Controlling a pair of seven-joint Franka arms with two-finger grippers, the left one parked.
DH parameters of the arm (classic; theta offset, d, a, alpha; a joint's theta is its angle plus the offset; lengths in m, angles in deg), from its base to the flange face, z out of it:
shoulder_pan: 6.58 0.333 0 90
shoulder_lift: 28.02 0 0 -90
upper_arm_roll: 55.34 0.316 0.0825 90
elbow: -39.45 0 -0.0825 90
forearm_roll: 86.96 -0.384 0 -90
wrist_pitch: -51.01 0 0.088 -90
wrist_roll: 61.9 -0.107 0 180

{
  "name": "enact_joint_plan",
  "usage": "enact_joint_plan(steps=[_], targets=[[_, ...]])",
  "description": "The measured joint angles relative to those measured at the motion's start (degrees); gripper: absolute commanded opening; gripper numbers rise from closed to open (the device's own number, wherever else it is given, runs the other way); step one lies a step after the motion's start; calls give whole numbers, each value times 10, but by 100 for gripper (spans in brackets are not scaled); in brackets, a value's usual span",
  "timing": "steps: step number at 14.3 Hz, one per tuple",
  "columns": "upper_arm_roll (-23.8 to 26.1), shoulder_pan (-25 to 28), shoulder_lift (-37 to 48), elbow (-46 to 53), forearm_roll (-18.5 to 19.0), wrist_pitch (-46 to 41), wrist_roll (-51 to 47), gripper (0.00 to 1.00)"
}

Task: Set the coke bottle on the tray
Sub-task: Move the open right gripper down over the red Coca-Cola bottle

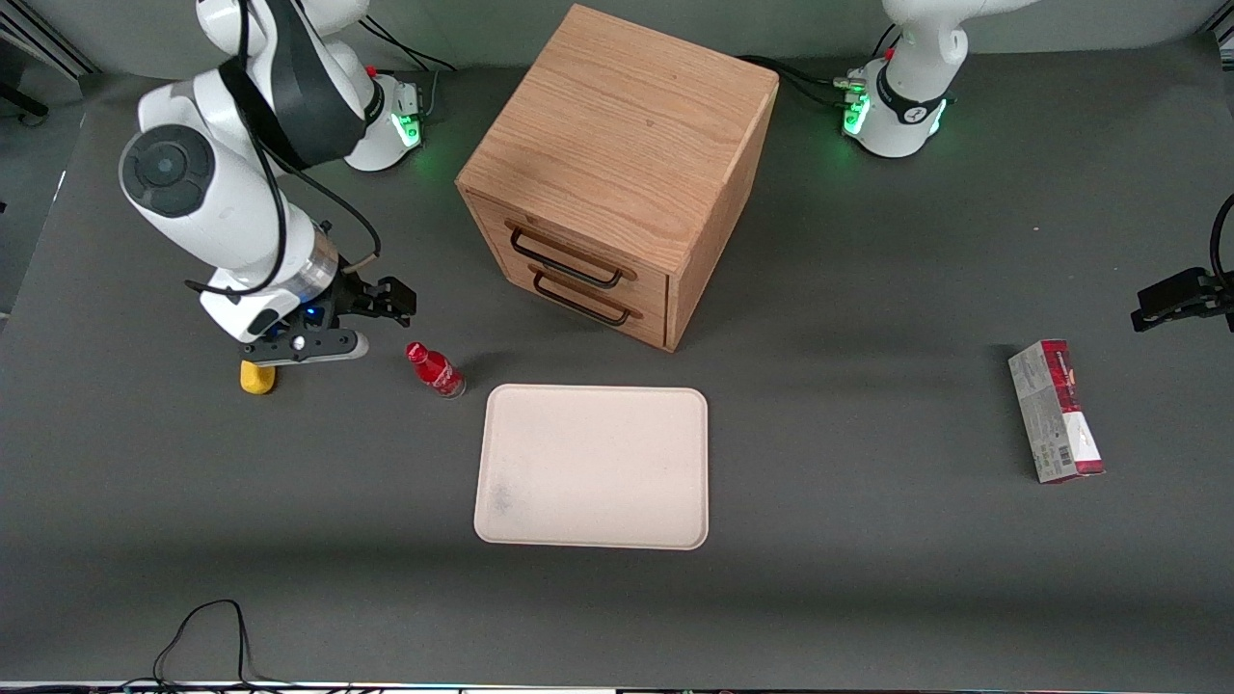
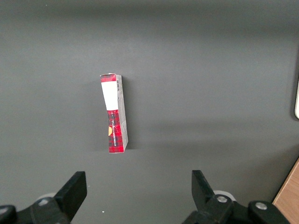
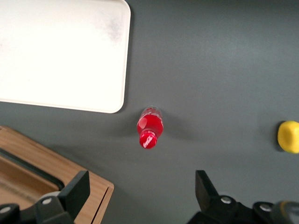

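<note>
count: one coke bottle [image 1: 436, 370], one tray [image 1: 593, 467], one yellow lump [image 1: 256, 378]
bottle: standing upright on the table, cap up, just off the tray's corner
gripper [image 1: 381, 301]: fingers spread wide, nothing held, above the table near the bottle

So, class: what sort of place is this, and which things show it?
Probably a robotics lab test bench: a dark table set with staged props, namely a coke bottle, tray and wooden drawer box, beneath an open gripper hovering beside the bottle.
</note>
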Motion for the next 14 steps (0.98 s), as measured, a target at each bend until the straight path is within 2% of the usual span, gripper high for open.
enact_joint_plan(steps=[6,14], targets=[[-1,0,-6,-93,0,108,0,100],[-1,0,-57,-107,0,159,0,100]])
